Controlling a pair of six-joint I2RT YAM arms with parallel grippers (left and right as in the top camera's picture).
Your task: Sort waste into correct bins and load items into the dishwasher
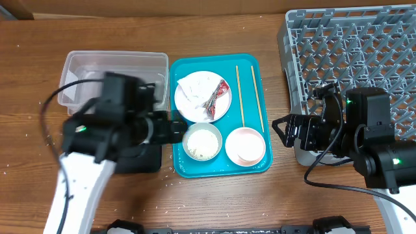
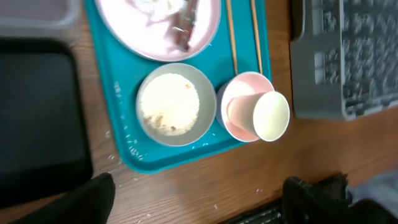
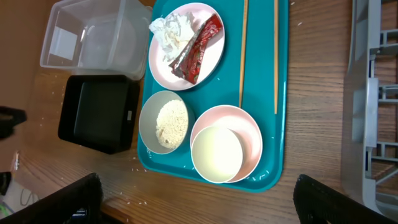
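A pale pink plate [image 1: 188,112] on the teal tray holds the crumpled napkin [image 1: 194,88] and the red-and-silver wrapper [image 1: 216,97]. Two chopsticks [image 1: 239,94] lie beside it. A white bowl [image 1: 202,142] holds rice [image 2: 168,104]. A small white cup [image 3: 216,154] lies tilted in the pink bowl [image 1: 246,146]. The clear tub [image 1: 114,68] and black tray [image 3: 99,112] sit left of the teal tray. The grey dish rack [image 1: 351,45] is at the right. My left gripper [image 1: 174,128] is open and empty by the white bowl. My right gripper [image 1: 281,128] is open and empty between tray and rack.
The teal tray [image 1: 250,62] sits mid-table. Loose rice grains [image 3: 134,168] lie on the wood by its near edge and on the tray itself. My left arm covers most of the black tray in the overhead view.
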